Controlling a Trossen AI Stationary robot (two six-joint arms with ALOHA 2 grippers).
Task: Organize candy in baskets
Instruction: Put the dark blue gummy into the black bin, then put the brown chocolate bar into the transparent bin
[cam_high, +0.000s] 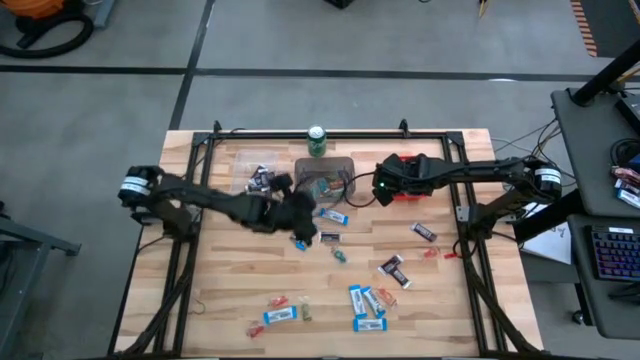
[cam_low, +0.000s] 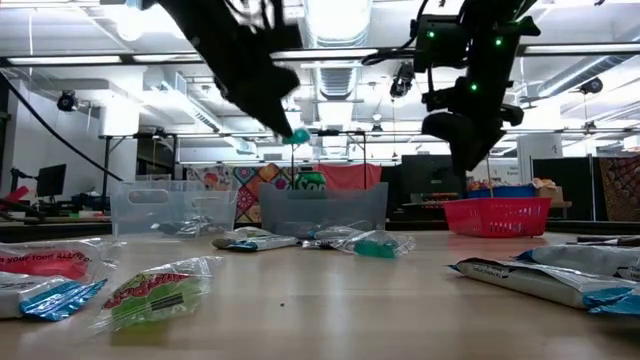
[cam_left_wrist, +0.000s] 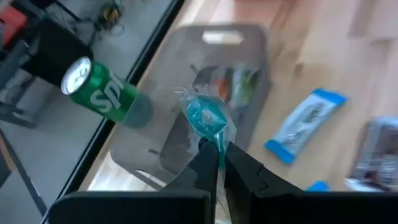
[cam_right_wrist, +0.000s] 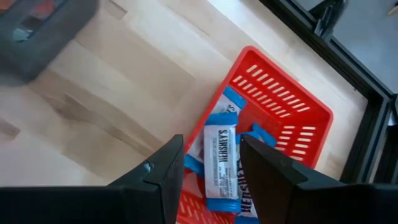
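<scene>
Left gripper (cam_left_wrist: 219, 149): clamped shut on a teal wrapped sweet (cam_left_wrist: 206, 117), held in the air above the grey translucent rectangular bin (cam_left_wrist: 245, 37).
Clear plastic bin (cam_high: 257, 177): at the table's far left, a few dark mini bars inside.
Grey bin: middle of the far row, beside the green drink can (cam_high: 317, 140); some small pieces lie in it.
Right gripper (cam_right_wrist: 211, 165): fingers spread apart, holding nothing, hanging over the red slotted basket (cam_right_wrist: 292, 102).
Red basket: far right of the row, with blue-and-white mini bars (cam_right_wrist: 220, 155) in it.
Loose candy: blue-and-white bars (cam_high: 367, 303), dark brown bars (cam_high: 392, 266) and tiny red and green pieces scattered over the near half of the wooden table (cam_high: 230, 290).
</scene>
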